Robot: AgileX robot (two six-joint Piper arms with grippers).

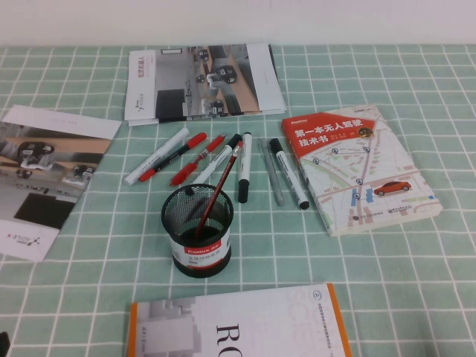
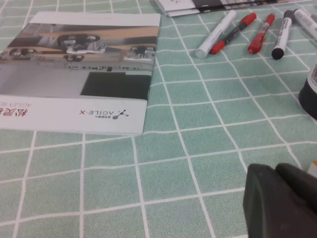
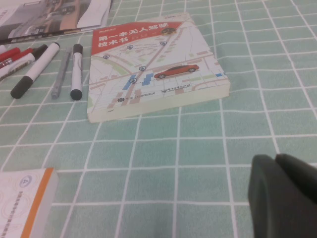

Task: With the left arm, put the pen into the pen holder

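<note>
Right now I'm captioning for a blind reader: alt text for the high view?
A black mesh pen holder holding one slim pen stands on a green checked tablecloth. Behind it lie a white pen and other markers, ringed by brochures and a book. Neither gripper shows here.

A table covered in a green cloth (image 1: pixel 416 282) with a white grid. On it lie two brochures (image 1: pixel 204 80) (image 1: pixel 44 175), a red-topped book with a map cover (image 1: pixel 357 167), an orange-edged book (image 1: pixel 238 323), a row of pens including the all-white pen (image 1: pixel 156 156), and the black mesh pen holder (image 1: pixel 198 230) standing just before them.
</note>
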